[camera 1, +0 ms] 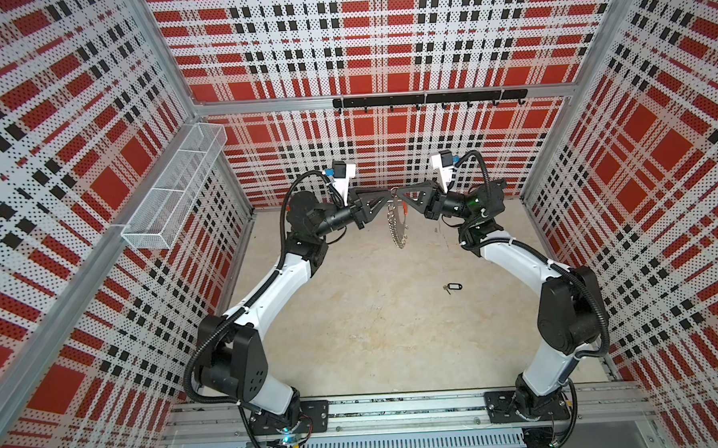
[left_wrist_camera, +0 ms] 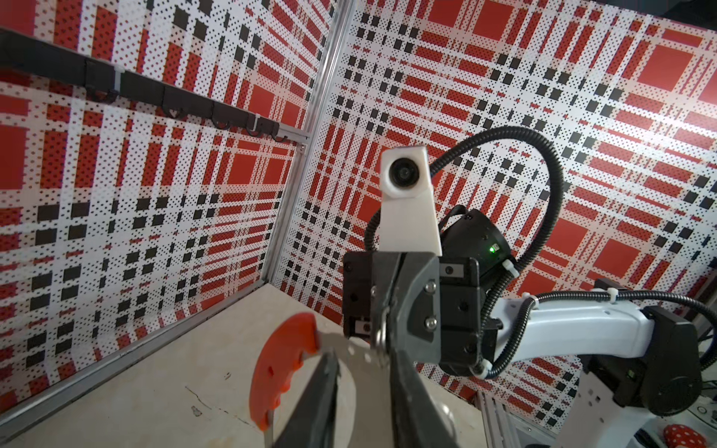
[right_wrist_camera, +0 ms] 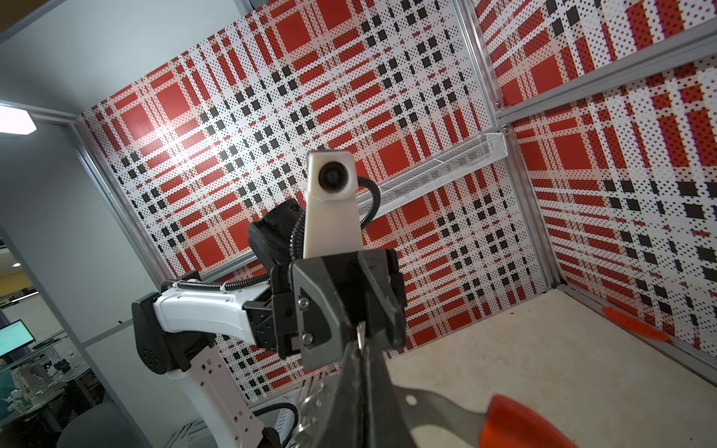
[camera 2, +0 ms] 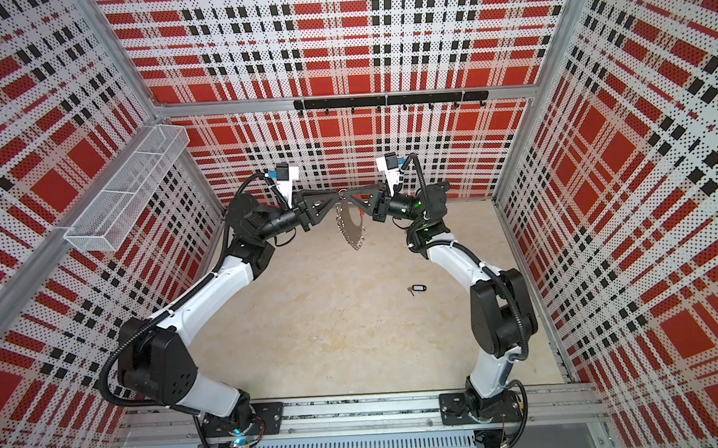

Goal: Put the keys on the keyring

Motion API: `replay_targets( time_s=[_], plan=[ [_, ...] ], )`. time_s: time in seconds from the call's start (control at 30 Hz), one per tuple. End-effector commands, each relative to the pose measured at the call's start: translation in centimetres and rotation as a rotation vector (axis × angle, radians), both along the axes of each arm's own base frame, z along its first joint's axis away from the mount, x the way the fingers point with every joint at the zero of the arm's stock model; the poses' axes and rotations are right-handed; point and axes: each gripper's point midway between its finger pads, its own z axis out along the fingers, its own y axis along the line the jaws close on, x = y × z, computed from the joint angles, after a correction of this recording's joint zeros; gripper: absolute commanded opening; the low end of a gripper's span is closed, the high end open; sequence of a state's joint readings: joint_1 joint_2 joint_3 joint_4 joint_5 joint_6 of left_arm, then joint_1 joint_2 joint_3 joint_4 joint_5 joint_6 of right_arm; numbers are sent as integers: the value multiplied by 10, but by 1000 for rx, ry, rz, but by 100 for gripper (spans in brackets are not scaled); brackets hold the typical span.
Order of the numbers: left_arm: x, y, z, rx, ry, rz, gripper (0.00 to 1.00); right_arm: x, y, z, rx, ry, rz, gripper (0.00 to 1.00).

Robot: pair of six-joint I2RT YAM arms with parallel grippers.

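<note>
The keyring [camera 1: 398,225] [camera 2: 351,229], a grey crescent band with a red segment and several silver split rings, hangs above the floor at the back middle. My right gripper [camera 1: 399,191] [right_wrist_camera: 359,345] is shut on its top ring. My left gripper [camera 1: 388,191] [left_wrist_camera: 362,355] meets it tip to tip, fingers slightly parted around the grey band [left_wrist_camera: 359,349], beside the red segment [left_wrist_camera: 279,364]. The keys [camera 1: 451,288] [camera 2: 417,289], a tiny silver key on a black tag, lie on the floor nearer the front, right of centre, away from both grippers.
A black hook rail [camera 1: 429,99] runs along the back wall above the grippers. A white wire basket [camera 1: 176,187] hangs on the left wall. An orange strip [right_wrist_camera: 636,324] lies at the foot of a wall. Beige floor [camera 1: 374,336] spreads between the arms.
</note>
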State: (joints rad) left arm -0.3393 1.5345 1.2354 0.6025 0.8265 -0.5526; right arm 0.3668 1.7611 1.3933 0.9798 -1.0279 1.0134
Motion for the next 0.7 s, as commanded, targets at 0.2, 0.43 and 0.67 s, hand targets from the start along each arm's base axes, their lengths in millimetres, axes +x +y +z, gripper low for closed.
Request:
replay_targets(
  time_s=[0.2,0.43,0.67],
  plan=[
    [-13,5,27,-82,-68,-22,20,-11,5,22,72,-52,46,3],
    [-20,-9,30,-91,-70,-92,21,-12,7,22,70,-52,48,3],
    [-22,-13,28,-92,-63,-113,21,-13,8,23,67,-56,52,3]
  ],
)
